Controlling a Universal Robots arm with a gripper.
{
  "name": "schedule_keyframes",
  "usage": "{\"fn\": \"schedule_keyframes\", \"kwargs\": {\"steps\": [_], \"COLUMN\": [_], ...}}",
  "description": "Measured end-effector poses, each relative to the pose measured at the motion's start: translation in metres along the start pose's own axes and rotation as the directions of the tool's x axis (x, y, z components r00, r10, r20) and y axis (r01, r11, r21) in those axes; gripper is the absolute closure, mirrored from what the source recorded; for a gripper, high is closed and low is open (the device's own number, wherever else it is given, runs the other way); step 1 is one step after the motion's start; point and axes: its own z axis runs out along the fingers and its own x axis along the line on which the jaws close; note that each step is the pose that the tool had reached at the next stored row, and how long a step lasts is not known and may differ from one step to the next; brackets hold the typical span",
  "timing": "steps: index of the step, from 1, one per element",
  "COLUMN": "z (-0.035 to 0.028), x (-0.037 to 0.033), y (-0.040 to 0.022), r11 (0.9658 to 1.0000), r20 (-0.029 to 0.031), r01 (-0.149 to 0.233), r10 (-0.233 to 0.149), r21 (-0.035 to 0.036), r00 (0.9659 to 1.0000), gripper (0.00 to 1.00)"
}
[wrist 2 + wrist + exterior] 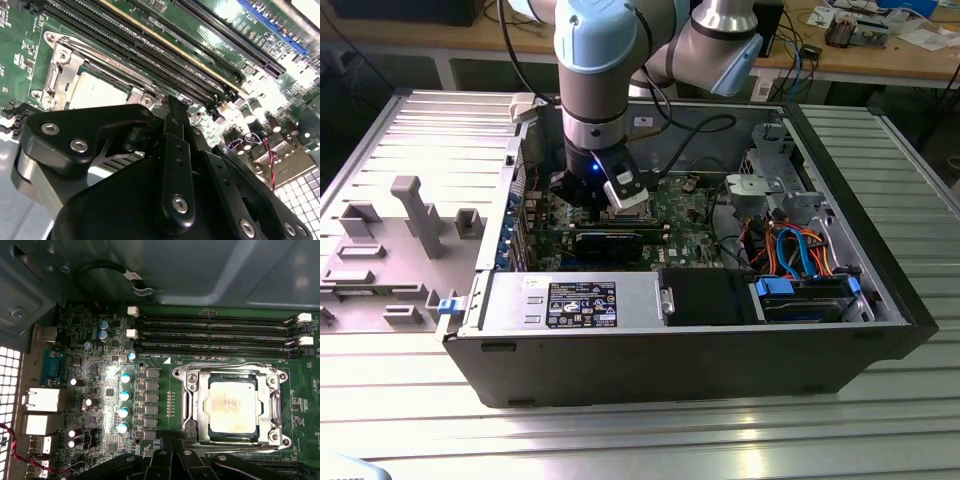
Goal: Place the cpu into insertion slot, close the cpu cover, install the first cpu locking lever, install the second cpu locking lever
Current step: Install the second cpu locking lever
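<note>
Ribbed metal table (410, 420) carries open computer case (680, 355).

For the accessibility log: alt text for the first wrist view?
The cpu sits in the insertion slot with the cpu cover down around it, on a green motherboard below long memory slots.

Ribbed metal table before a cluttered wooden bench

A grey ribbed table (650, 440) is seen across the foreground of the exterior view; a wooden bench (860, 60) is set behind it, strewn with papers (920, 30) and cables; dark space is seen beneath.
</note>
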Motion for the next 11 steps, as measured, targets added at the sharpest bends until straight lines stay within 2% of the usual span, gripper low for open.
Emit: {"fn": "schedule_keyframes", "kwargs": {"steps": [7,11], "z": [0.0035,0.0044], "x": [-0.0001,-0.0001], "y": [-0.0004,-0.0006], "r11": [0.9999,0.9998], "r20": [0.0006,0.0004], "r01": [0.003,0.005], "r10": [-0.003,-0.005], "r21": [-0.0156,-0.0214], "r00": [1.0,1.0], "gripper": [0.89,0.89]}}
